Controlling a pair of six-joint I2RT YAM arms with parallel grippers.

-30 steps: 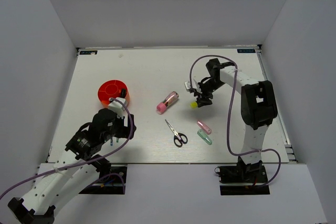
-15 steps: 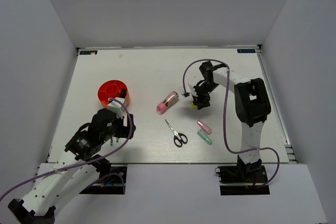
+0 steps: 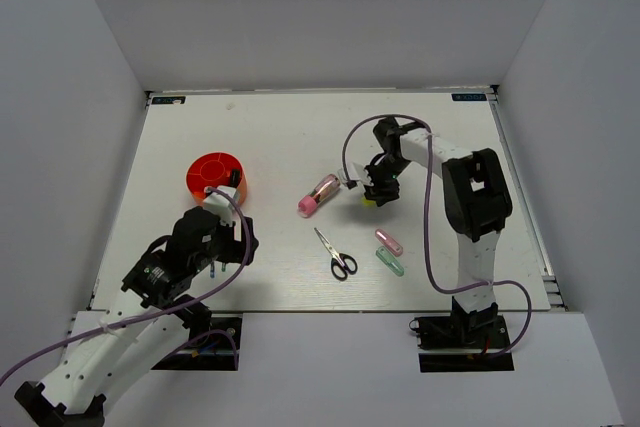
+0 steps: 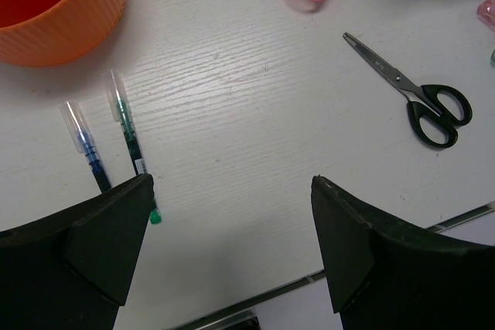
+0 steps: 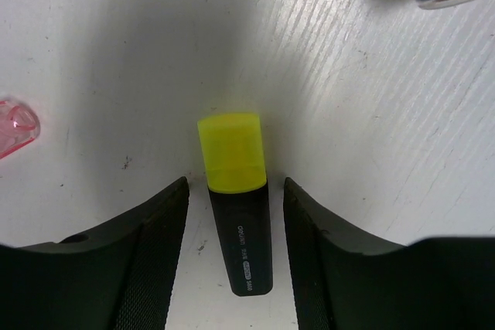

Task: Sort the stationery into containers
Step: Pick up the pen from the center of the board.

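— Over at 9 o'clock on the table [image 3: 280, 137], what is that round thing?

— That's the red-orange pot [image 3: 215, 175]. The stuff goes in there. The left gripper [image 4: 232, 245] hangs at the pot's 6 o'clock. Its jaws are wide apart and hold nothing.

— What's under it?

— A blue pen [image 4: 83, 143] and a green pen [image 4: 126, 130]. They lie side by side, near the pot but not touching it.

— And in the middle?

— The pink tube [image 3: 322, 194], with the scissors [image 3: 336, 253] at its 6 o'clock.

— Which thing gets picked up now?

— I think it's the yellow-capped highlighter [image 5: 241, 237]. It lies flat on the table, at 3 o'clock from the pink tube. The right gripper [image 5: 236, 182] is right over it. The left one is well apart from it, so the right arm is the near one.

— Which way does it point?

— From the wrist camera it runs from 12 to 6, with the yellow cap at 12 o'clock. One of the fingers [image 5: 155, 253] stands at its 9 o'clock and the other at its 3 o'clock. So it sits between them, lined up the same way they point.

— Is it squeezed?

— Not yet. The jaws are part way open, with a thin gap on each side.

— Where would it go?

— The pot is at 9 o'clock from that gripper, well apart, past the pink tube.

— Anything more on the right?

— A pink capsule [image 3: 389, 241] and a green capsule [image 3: 391, 263], close together at the highlighter's 5 o'clock.
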